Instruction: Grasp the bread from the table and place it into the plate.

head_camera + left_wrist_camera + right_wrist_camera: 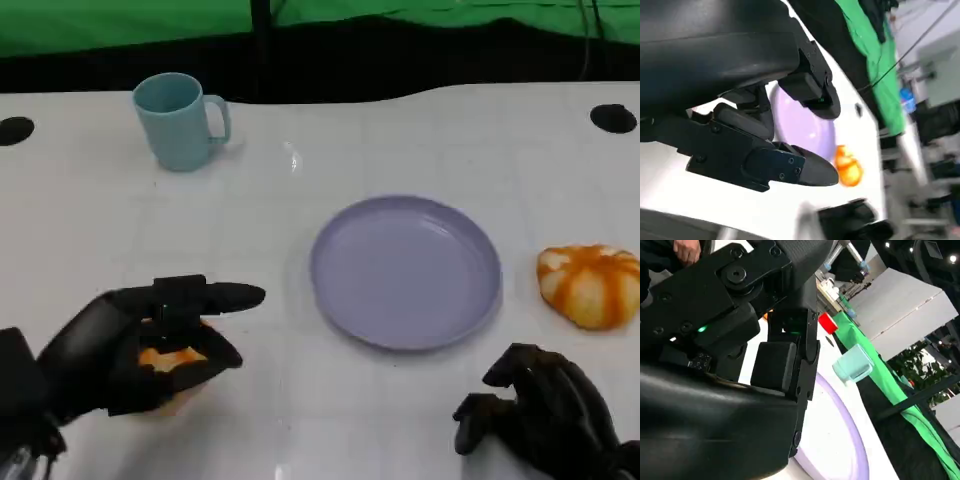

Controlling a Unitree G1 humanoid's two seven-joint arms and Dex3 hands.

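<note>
An orange piece of bread (168, 360) lies on the table below my left hand (140, 345), whose open fingers are well above it at the lower left. One finger points toward the lavender plate (405, 270), which lies bare at the table's middle, right of that hand. A second orange-and-white bread (590, 285) lies on the table right of the plate; the left wrist view has it (847, 169) beyond the plate (805, 125). My right hand (540, 415) rests at the lower right with fingers curled in and nothing in them.
A light blue mug (180, 120) stands at the back left, also seen as the mug (854, 363) beyond the plate's rim (847, 435). Black holes (612, 118) mark the table's far corners. A person's hand (687, 250) shows beside the table.
</note>
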